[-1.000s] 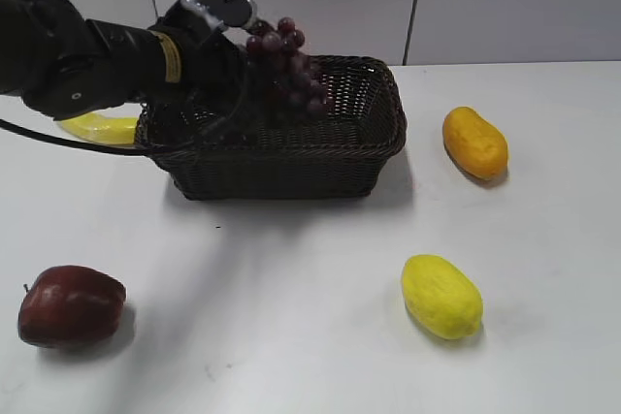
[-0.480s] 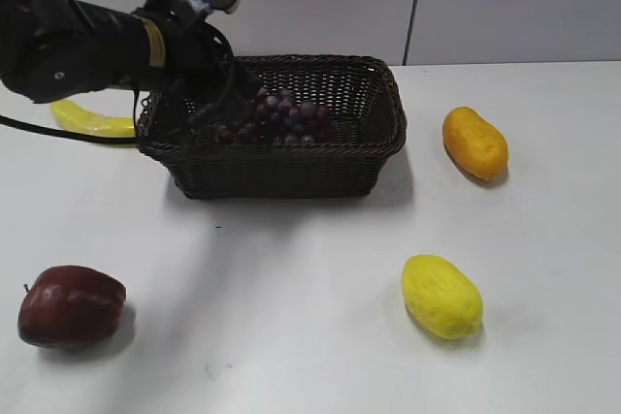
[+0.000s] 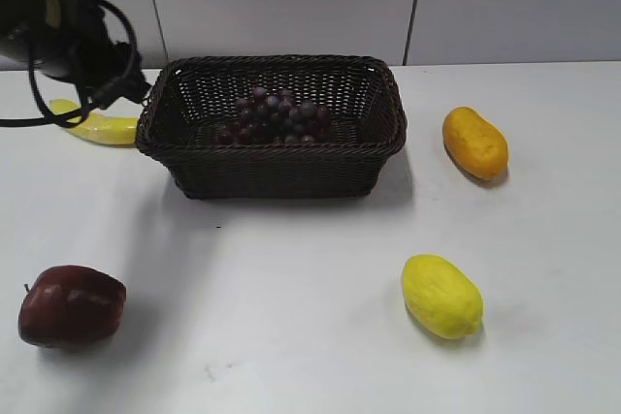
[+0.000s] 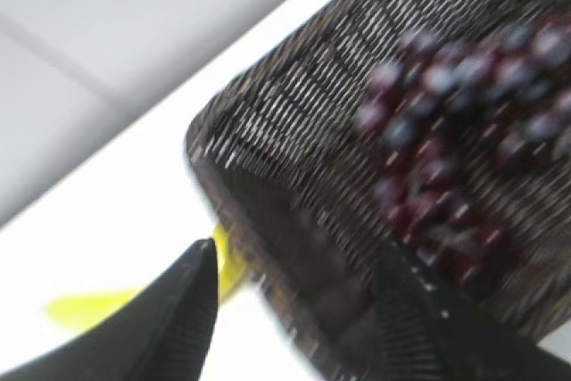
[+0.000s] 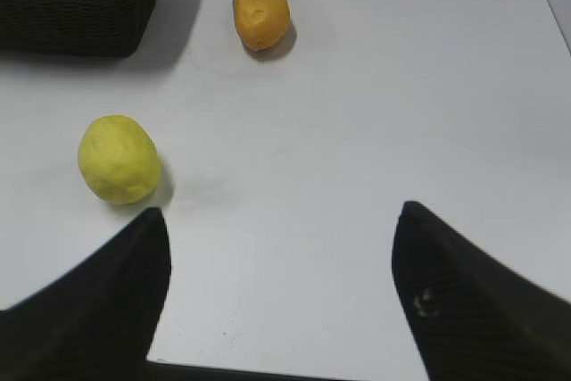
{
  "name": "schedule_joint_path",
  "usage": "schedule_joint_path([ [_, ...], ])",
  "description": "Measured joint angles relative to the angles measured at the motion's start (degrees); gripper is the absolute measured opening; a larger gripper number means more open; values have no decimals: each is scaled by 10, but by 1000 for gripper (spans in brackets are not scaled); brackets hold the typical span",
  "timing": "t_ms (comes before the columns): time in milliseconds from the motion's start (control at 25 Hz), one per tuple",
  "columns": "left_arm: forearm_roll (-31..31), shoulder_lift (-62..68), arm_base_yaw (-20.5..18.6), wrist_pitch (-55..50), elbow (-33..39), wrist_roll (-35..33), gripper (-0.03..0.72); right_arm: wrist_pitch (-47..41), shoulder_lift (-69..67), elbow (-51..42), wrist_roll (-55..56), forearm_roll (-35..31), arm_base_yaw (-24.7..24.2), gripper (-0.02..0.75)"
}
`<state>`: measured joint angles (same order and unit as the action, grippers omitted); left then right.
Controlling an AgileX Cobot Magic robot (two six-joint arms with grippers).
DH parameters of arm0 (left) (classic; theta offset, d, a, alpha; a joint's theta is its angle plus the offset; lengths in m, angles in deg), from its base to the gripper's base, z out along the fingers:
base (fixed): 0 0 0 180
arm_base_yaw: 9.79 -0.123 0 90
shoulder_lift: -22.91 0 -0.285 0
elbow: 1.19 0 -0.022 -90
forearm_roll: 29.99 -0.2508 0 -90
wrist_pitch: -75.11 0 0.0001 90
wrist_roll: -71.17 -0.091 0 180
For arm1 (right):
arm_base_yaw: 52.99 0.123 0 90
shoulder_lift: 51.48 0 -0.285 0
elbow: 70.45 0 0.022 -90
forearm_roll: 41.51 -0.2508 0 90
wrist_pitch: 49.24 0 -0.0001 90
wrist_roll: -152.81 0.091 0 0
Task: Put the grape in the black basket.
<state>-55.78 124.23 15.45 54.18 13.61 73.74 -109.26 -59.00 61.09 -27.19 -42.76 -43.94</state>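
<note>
The grape (image 3: 275, 115) lies in the black basket (image 3: 281, 168); both claws (image 4: 294, 287) (image 5: 278, 247) gape empty.

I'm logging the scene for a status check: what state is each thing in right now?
grape: lying inside the basket, released.
black basket: upright on the table, holding the grape.
left gripper: open, empty, off the basket's left end.
right gripper: open, empty, above bare table.
apple: resting on the table, untouched.
yellow fruit: on the table.
orange fruit: on the table.
banana: behind the basket's left end.
</note>
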Motion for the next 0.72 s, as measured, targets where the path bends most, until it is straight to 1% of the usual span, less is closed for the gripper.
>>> schedule_joint_path([
  [240, 85, -24, -79, -129, 0, 0, 516, 0, 0, 0, 0, 0, 0, 585],
  [320, 105, -28, -102, -167, 0, 0, 516, 0, 0, 0, 0, 0, 0, 585],
  [400, 113, -30, -121, -215, 0, 0, 516, 0, 0, 0, 0, 0, 0, 585],
  [600, 126, -30, -155, -343, 0, 0, 515, 0, 0, 0, 0, 0, 0, 585],
  [720, 144, -31, -162, -397, 0, 0, 513, 0, 0, 0, 0, 0, 0, 585],
])
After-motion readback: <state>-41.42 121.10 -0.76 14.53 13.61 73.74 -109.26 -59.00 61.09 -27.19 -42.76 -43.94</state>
